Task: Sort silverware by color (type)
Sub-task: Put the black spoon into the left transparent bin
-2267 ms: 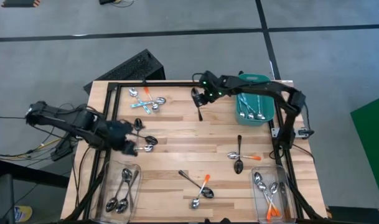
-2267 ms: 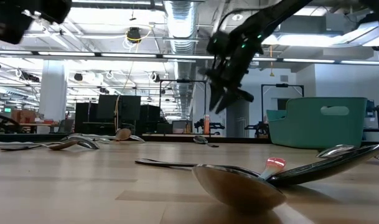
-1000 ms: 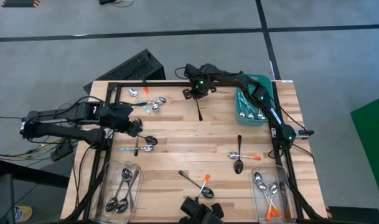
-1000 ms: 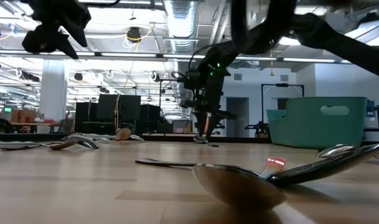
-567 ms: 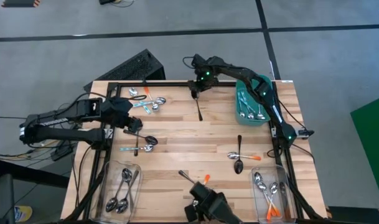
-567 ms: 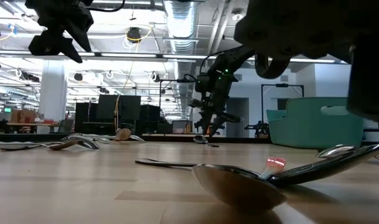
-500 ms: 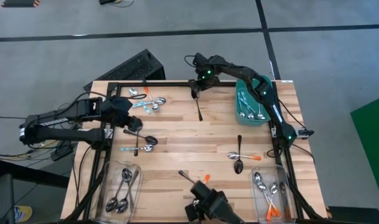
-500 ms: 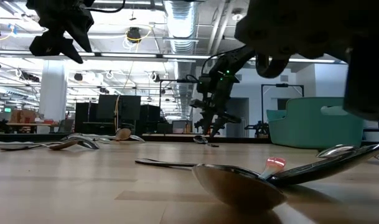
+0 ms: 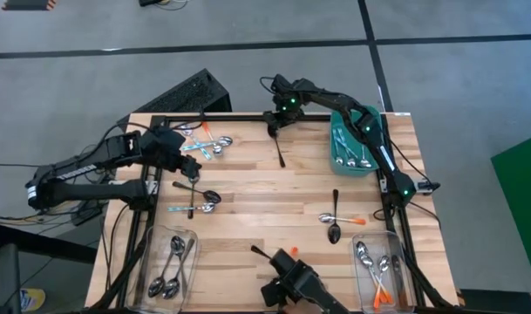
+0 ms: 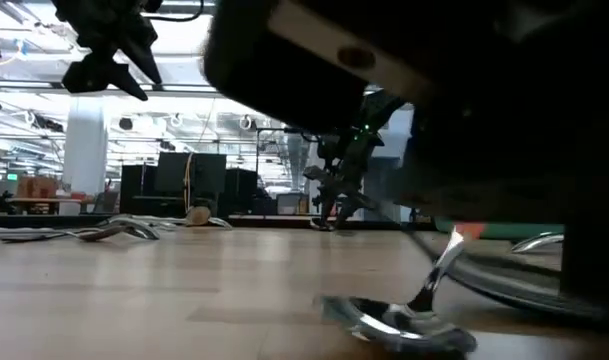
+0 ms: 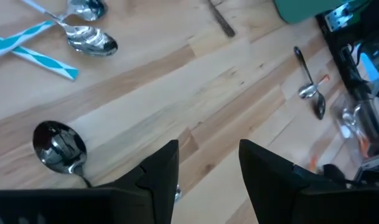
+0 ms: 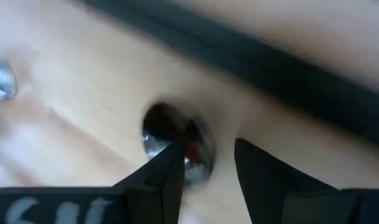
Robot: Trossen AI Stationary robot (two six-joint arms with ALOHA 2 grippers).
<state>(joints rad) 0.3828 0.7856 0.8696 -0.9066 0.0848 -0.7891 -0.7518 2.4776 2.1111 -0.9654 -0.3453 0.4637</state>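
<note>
At the far edge of the table (image 9: 248, 187), a plain dark-metal spoon (image 9: 279, 150) lies with its shiny bowl (image 12: 177, 140) against the black frame; the right gripper (image 9: 275, 126) is down over that bowl, fingers (image 12: 254, 168) parted either side of it without closing on it. Other spoons are scattered over the table: blue-handled ones (image 9: 202, 146) at the far left, orange-handled ones (image 9: 339, 219) toward the right. More lie in the teal tub (image 9: 370, 166) and two clear bins (image 9: 152, 262). The left gripper (image 9: 185, 144) hovers beside the blue-handled spoons, fingers (image 11: 161, 165) apart and empty.
</note>
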